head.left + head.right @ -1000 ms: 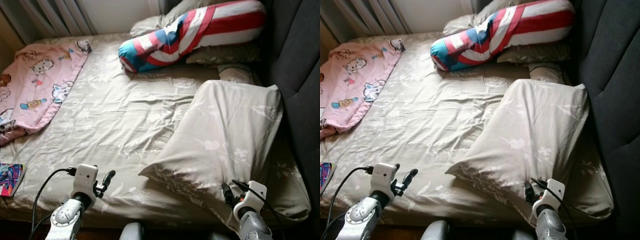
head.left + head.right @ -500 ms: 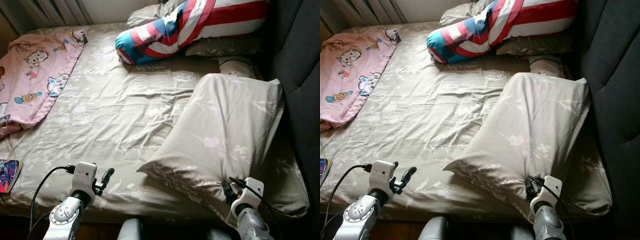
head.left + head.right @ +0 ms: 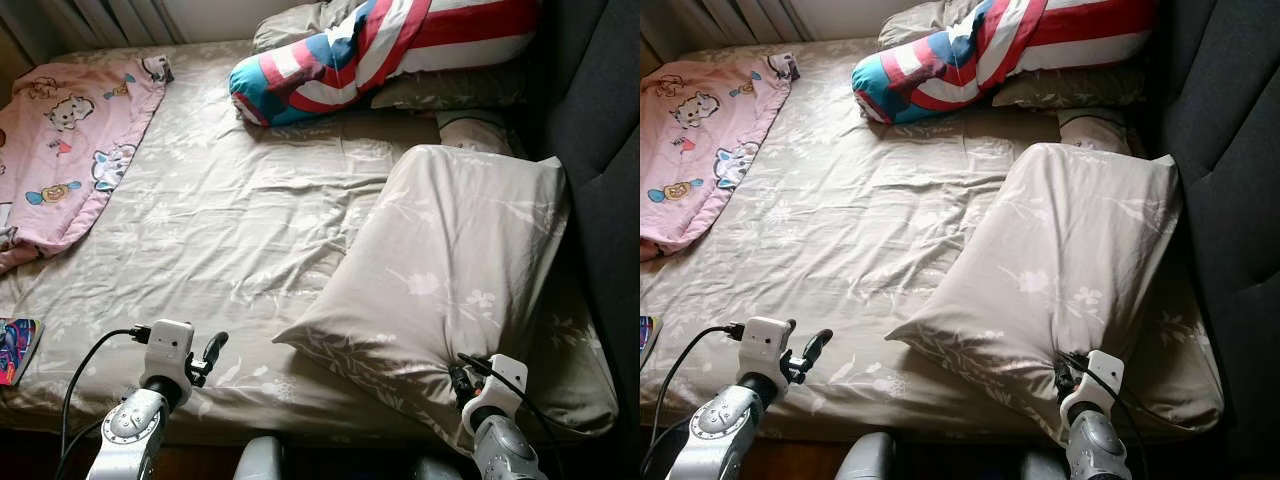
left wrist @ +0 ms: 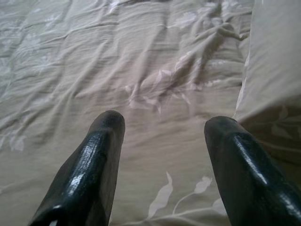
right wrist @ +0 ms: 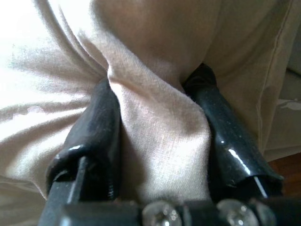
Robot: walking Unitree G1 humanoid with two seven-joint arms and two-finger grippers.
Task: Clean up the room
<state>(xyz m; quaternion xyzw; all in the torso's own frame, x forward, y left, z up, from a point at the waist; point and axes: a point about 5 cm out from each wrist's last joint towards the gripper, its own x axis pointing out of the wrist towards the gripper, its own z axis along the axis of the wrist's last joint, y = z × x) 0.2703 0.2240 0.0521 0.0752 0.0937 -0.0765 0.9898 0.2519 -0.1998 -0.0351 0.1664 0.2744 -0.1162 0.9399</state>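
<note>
Bed (image 3: 250,230) hasn't really changed in the last second, view just dipped a bit. My right pincer (image 5: 157,117) stays clamped on the pillow (image 3: 460,260) at the near right corner; left pincer (image 4: 162,155) hovers open near the front edge. Lift's next, I guess.

Matt beige cloth pillow (image 3: 455,270); glossy black right end effector (image 5: 157,122) fingers.

The left gripper (image 4: 162,136) is stretched forward and low from its silver arm, its two black fingers (image 4: 96,155) spread wide with nothing between them. The right gripper (image 5: 157,117) reaches forward on the other side, its fingers (image 5: 221,127) pinched on a fold of the beige pillow (image 3: 460,270), wrist angled slightly inward.
</note>
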